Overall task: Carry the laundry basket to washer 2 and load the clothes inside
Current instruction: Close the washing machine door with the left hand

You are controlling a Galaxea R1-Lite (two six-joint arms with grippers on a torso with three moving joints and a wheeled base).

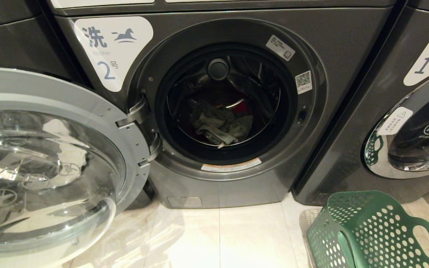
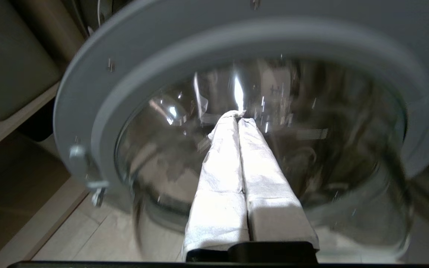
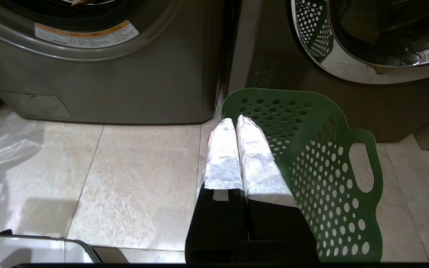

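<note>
We see our left claw (image 2: 240,117) pressed shut, its wrapped fingers (image 2: 222,160) side by side, and our right claw (image 3: 235,121) likewise shut and empty.

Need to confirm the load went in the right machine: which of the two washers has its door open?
Washer 2, the left one in the head view: its glass door is swung wide and grey patterned cloth lies in the drum. Washer 1 beside it is shut.

Closed left tool (image 2: 238,118) before glass door (image 2: 132,59)
</note>
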